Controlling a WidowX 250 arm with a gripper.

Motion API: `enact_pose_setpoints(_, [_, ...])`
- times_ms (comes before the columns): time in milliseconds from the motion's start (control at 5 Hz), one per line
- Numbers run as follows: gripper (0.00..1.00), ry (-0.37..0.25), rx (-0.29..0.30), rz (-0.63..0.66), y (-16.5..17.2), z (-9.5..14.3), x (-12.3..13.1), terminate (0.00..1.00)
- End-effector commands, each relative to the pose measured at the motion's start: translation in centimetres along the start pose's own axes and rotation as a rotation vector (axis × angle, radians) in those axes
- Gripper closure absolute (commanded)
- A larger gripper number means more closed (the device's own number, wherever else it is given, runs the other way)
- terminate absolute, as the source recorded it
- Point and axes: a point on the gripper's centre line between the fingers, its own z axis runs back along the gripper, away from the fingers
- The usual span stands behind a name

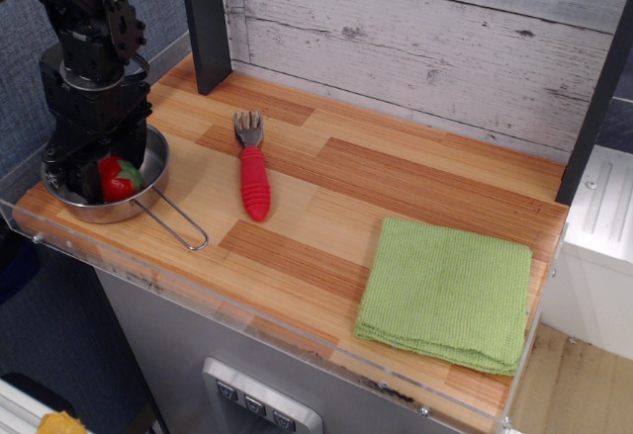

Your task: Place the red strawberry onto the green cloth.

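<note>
The red strawberry [117, 179] lies in a small metal pan [148, 189] at the left end of the wooden counter. My gripper [99, 172] reaches down into the pan from above. Its black fingers [67, 175] stand on either side of the strawberry and hide part of it. The jaws look open around it, and I cannot see them pressing on it. The green cloth [445, 291] lies flat at the front right of the counter, far from the gripper.
A fork with a ribbed red handle [254, 182] lies right of the pan. The pan's wire handle [178, 224] points to the front right. A dark post [203, 24] stands at the back left. A clear lip [198, 296] runs along the counter's front edge.
</note>
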Motion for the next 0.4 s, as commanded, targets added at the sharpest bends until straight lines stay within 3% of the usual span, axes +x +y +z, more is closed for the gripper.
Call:
enact_pose_setpoints(0, [1.00, -0.028, -0.031, 0.002, 0.8, 1.5, -0.1, 0.00])
enact_pose_setpoints(200, [1.00, -0.037, -0.055, 0.003, 0.8, 2.7, 0.2, 0.00])
